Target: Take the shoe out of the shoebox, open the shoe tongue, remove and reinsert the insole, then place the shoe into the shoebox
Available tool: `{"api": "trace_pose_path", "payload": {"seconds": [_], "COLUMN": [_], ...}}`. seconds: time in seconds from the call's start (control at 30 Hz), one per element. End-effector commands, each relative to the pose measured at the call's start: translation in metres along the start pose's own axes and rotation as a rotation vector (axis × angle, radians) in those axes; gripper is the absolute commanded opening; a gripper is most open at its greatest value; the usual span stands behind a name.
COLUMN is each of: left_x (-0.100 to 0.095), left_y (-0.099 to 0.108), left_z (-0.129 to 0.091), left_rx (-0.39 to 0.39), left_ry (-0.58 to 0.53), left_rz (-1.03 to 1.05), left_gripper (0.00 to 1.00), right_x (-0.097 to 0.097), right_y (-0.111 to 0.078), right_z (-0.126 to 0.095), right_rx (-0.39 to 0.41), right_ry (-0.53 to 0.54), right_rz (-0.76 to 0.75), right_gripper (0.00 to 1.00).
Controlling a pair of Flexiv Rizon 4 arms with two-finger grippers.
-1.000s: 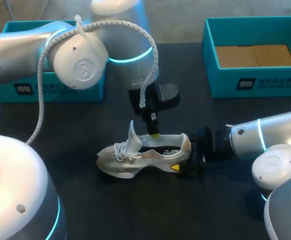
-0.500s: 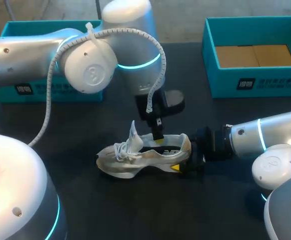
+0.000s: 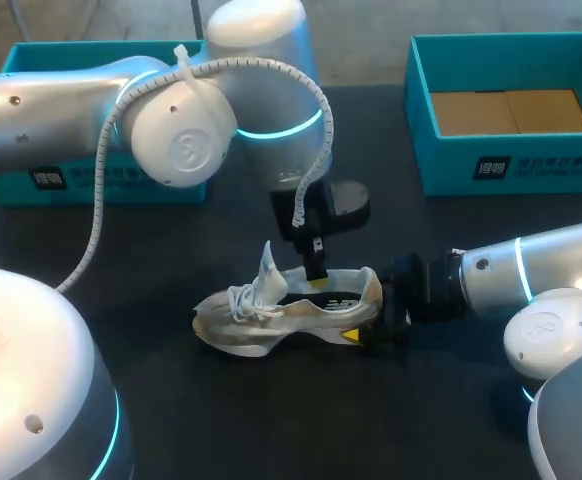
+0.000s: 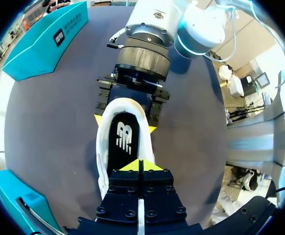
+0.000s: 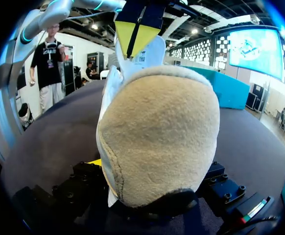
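Since 1 s ago the left arm has come down slightly, so the left gripper (image 4: 139,165) sits a little lower over the mouth of the shoe (image 3: 271,315); over the last half sec approx. nothing shifted. Its yellow tips are pressed together w/ nothing visibly betw. them, aimed down at the dark insole (image 4: 124,142) directly under and ahead. Beyond that, the right gripper (image 4: 126,122) pinches the shoe's heel from both sides, one finger on each flank, holding the shoe upright on the table (image 3: 271,420). The tongue stands up, on the far side of the left tips from the heel. The shoebox (image 3: 511,165) is well apart, behind the right arm; a second teal box (image 3: 121,180) lies behind the left arm. Judgement: step in hand is insole removal. To do it well, the tips prob. need to part, drop onto the insole's heel edge, nip it and peel up slowly while the right grip stays firm. Risk: catching the collar instead of the insole. The right arm looks unchanged vs. both earlier frames.
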State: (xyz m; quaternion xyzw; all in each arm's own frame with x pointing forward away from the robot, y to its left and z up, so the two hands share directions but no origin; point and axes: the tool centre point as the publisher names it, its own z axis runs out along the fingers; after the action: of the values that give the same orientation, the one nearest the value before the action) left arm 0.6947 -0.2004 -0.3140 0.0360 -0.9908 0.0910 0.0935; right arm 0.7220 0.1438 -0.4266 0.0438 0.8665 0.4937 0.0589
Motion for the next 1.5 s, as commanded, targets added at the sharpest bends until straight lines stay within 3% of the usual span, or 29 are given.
{"api": "trace_pose_path", "payload": {"seconds": [0.03, 0.73, 1.5], "left_x": [-0.007, -0.004, -0.007], "left_y": [0.0, -0.013, 0.012], "left_z": [0.011, 0.063, 0.081], "left_rx": [0.001, -0.07, -0.062], "left_ry": [0.016, -0.044, -0.02], "left_rz": [0.034, 0.264, 0.273], "left_gripper": [0.0, 0.0, 0.0], "right_x": [0.002, 0.002, 0.002], "right_y": [-0.002, -0.002, -0.002], "right_z": [0.008, 0.008, 0.008], "right_rx": [0.007, 0.007, 0.007], "right_ry": [0.0, 0.0, 0.0], "right_rz": [0.0, 0.0, 0.0], "right_gripper": [0.0, 0.0, 0.0]}}
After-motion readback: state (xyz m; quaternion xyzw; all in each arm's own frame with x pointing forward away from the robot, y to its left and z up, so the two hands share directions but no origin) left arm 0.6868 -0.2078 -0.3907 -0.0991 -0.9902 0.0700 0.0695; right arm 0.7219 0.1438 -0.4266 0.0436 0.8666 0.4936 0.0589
